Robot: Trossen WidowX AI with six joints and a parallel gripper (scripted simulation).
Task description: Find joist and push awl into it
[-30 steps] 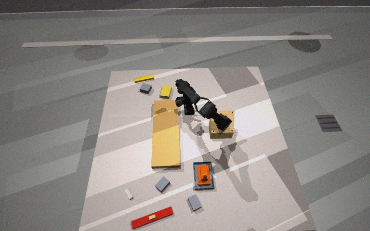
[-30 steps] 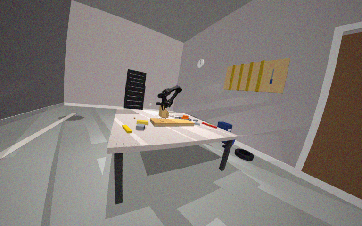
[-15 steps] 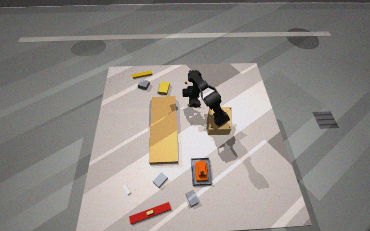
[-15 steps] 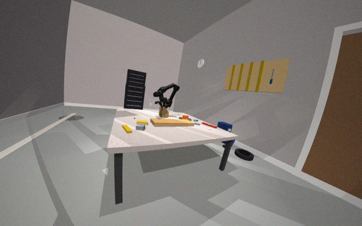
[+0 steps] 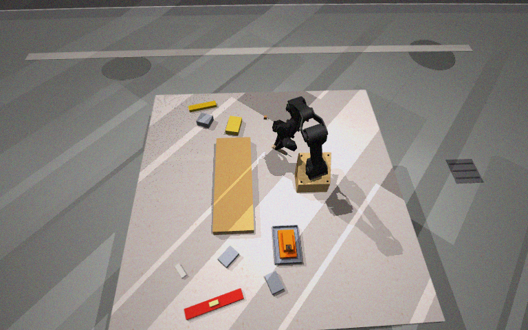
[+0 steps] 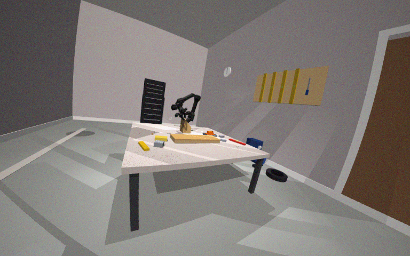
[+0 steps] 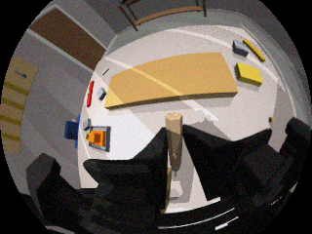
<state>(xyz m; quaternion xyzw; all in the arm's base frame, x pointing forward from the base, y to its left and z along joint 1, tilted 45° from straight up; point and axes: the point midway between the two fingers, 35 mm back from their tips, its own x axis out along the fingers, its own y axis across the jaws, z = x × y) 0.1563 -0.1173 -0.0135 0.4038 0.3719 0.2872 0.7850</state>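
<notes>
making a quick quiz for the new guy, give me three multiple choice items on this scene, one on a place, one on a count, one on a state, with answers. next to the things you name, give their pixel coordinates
1. Where is the orange stud finder?
A) on the panel
B) in the tray
C) beside the red bar

2. How many yellow pieces lie on the table?
A) one
B) four
C) two

3. How is the gripper?
A) shut on the awl
B) wide open
C) shut on nothing

1: B, the stud finder [image 5: 287, 243] [image 7: 97, 137] sits inside the tray's rim [image 5: 275, 254] [image 7: 108, 141].
2: C, a thin bar [image 5: 202, 105] [image 6: 143, 145] [image 7: 253, 50] and a block [image 5: 234, 124] [image 6: 160, 138] [image 7: 249, 74].
3: A, the awl's wooden handle [image 7: 174, 138] stands between the gripper's fingers.
</notes>
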